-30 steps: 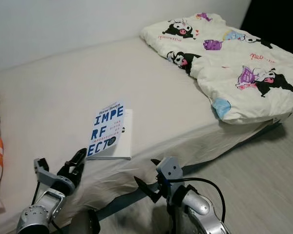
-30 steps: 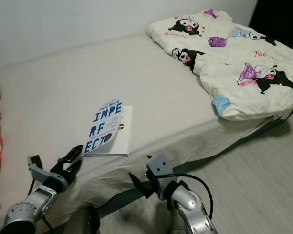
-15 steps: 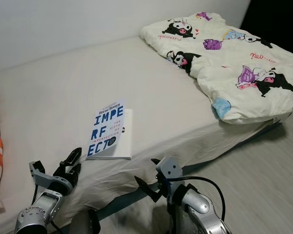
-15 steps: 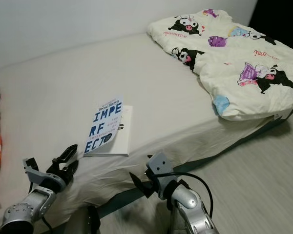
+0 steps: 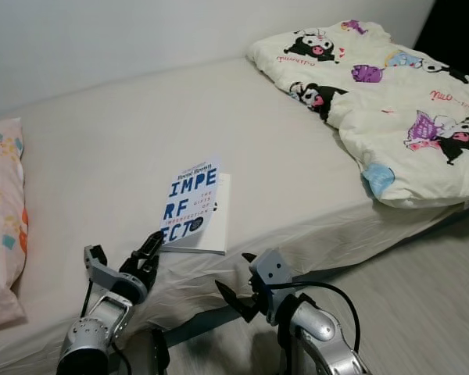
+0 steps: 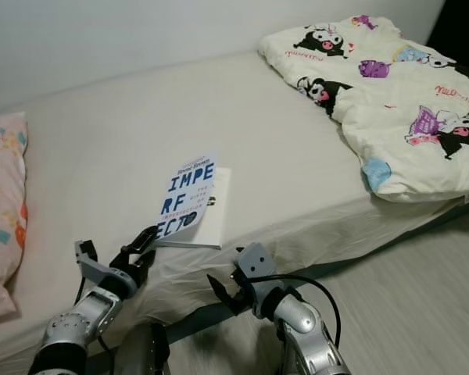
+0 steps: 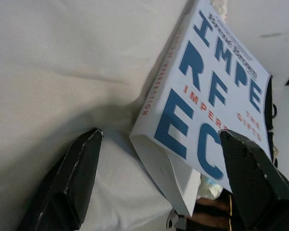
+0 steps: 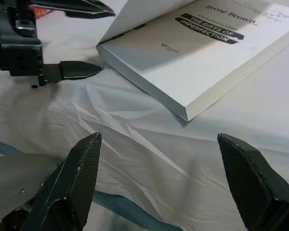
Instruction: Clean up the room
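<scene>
Left hand (image 5: 152,248) now closer, fingers spread at the book's (image 5: 195,205) lifted cover; right hand (image 5: 236,282) likewise spread.

Soft even light, sharp; wrist pics sl. blurred.

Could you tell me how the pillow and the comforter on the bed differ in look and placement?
The pillow is pinkish with small coloured shapes; the comforter is white with black and purple cartoon figures. The pillow lies flat at the robot's left end of the bed; the comforter is bunched in folds at the right end, overhanging the near edge. Both rest on the beige sheet.
</scene>
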Robot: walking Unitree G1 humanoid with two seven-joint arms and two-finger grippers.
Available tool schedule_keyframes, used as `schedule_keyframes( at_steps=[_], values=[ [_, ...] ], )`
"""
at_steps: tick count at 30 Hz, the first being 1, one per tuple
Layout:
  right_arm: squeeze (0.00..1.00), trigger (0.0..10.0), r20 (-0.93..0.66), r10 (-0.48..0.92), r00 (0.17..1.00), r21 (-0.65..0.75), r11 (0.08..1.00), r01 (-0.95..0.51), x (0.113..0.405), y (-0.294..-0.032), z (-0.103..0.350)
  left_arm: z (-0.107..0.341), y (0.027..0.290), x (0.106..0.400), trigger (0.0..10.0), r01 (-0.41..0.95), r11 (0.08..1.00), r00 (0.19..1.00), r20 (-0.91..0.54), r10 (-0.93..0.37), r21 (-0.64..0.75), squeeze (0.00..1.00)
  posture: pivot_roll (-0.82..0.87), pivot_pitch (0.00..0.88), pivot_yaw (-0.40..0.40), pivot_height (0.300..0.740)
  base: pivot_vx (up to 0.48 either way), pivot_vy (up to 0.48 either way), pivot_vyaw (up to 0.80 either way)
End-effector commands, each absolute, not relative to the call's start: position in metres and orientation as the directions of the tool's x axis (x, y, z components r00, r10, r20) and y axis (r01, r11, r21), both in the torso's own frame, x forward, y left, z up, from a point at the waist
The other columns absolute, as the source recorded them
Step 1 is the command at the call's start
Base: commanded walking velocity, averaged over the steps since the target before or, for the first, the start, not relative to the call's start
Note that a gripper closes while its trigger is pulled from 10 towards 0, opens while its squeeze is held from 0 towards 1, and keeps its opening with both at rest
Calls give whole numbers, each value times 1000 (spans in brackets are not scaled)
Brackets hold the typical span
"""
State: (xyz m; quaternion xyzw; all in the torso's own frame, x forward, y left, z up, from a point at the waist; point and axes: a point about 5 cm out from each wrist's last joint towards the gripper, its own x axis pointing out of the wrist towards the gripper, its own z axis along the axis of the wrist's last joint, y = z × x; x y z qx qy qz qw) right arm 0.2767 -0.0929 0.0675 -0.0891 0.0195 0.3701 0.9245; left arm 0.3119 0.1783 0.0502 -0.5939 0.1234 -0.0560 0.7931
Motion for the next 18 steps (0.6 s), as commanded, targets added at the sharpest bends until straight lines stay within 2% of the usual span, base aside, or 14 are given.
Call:
schedule_keyframes(
  at_steps=[1,7,9,10,12,15,18],
  values=[
    [0,10000,-121,683,721,-136,708,-693,275,-90,63,32,144,307,10000,-136,264,923,-219,-317,-955,1000,-112,281,29,558,0,0,0],
    [0,10000,-119,681,722,-135,709,-692,275,-89,64,36,140,312,10000,-135,246,927,-210,-311,-960,1000,-112,283,32,558,0,0,0],
    [0,10000,-119,680,724,-132,712,-690,275,-89,63,49,131,322,10000,-113,163,938,-160,-308,-980,1000,-111,286,38,558,0,0,0],
    [0,10000,-119,680,724,-132,712,-690,275,-89,63,49,131,322,10000,-113,163,938,-160,-308,-980,1000,-111,286,38,558,0,0,0],
    [0,10000,-121,677,726,-130,714,-688,274,-89,62,63,119,326,10000,-53,105,927,-88,-366,-993,1000,-109,283,40,558,0,0,0],
    [0,10000,-123,677,726,-131,714,-688,274,-89,62,67,115,325,10000,-26,101,914,-65,-402,-995,1000,-109,282,39,558,0,0,0],
    [0,10000,-126,675,727,-132,715,-687,274,-88,61,68,105,320,10000,52,159,871,-33,-491,-986,1000,-108,278,39,558,0,0,0]
  ],
)
